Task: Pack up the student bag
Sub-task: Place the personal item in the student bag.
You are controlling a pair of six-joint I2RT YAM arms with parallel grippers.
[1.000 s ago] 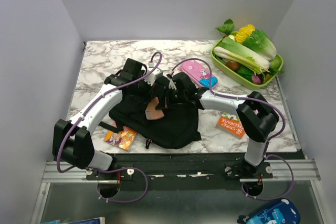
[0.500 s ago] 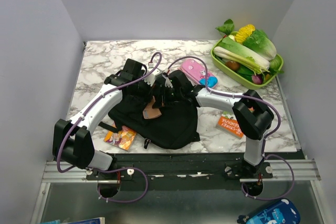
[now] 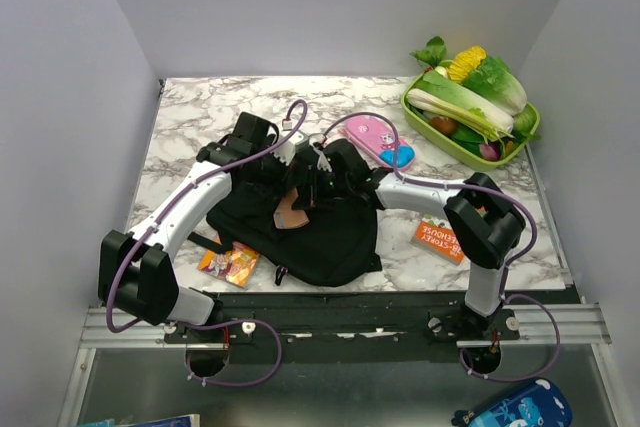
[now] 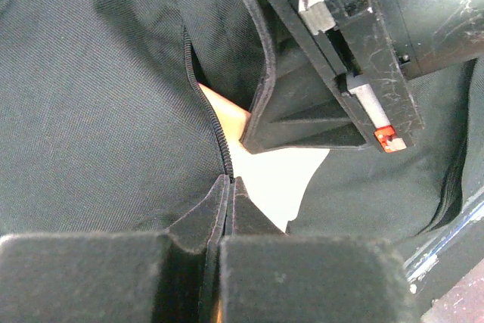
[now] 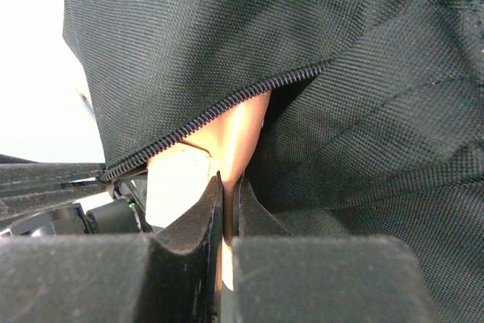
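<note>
Currently left tool point(image 4: 227, 187) is clenched on the zipper lip of the student bag point(image 3: 330, 237), which lies on the counter point(image 3: 190, 127) beneath both tools; right tool point(image 5: 227, 191) pinches a thin peach card point(image 5: 240, 130) poking from the zip opening just ahead of it.

Plain pale grey walls point(image 3: 330, 7) enclosed the work area at the back, left and right. A white tabletop point(image 3: 190, 137) veined in grey marble pattern spanned the booth under soft, even light. A metal rail point(image 3: 350, 332) ran along its near edge.
</note>
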